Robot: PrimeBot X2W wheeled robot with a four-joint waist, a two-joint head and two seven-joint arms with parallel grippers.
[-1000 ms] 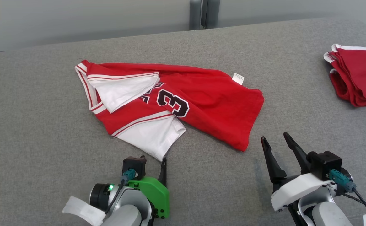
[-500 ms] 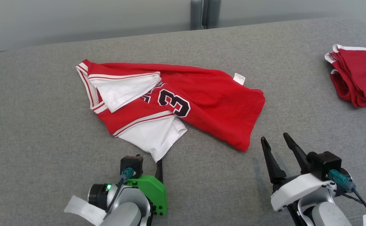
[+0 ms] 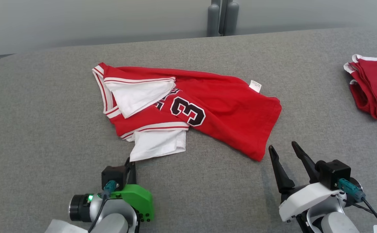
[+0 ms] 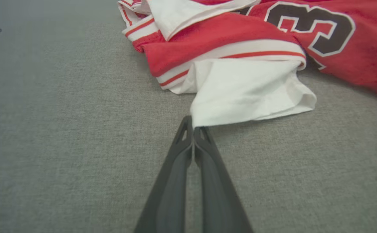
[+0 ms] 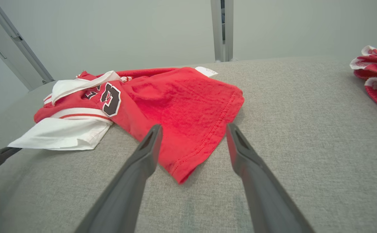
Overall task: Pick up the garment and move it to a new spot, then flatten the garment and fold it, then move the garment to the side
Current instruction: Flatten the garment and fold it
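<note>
red jersey (image 3: 233, 103), white sleeves (image 3: 159, 144), red-white striped trim (image 3: 153, 127), black white-edged 3 (image 3: 188, 111); grey fabric surface (image 3: 46, 113); red, white-trimmed pile (image 3: 376, 87).

At the lower left of the head view, the left gripper (image 3: 130, 160) has long, dark grey, tapering fingers (image 4: 175, 181) with a slotted hollow near each tip. Behind it sits a bright green plastic wrist cover (image 3: 138, 200) dotted with small dark screws, a black box-shaped camera (image 3: 112, 174), a teal cable connector (image 3: 109, 185) on a thin dark cable, and a dark cylindrical joint with a green light (image 3: 89, 197). At the lower right, the right gripper (image 3: 282, 145) has the same dark fingers (image 5: 133, 181), a white moulded wrist cover (image 3: 305, 198), a black camera block (image 3: 334, 169) and a teal plug (image 3: 350, 191).
</note>
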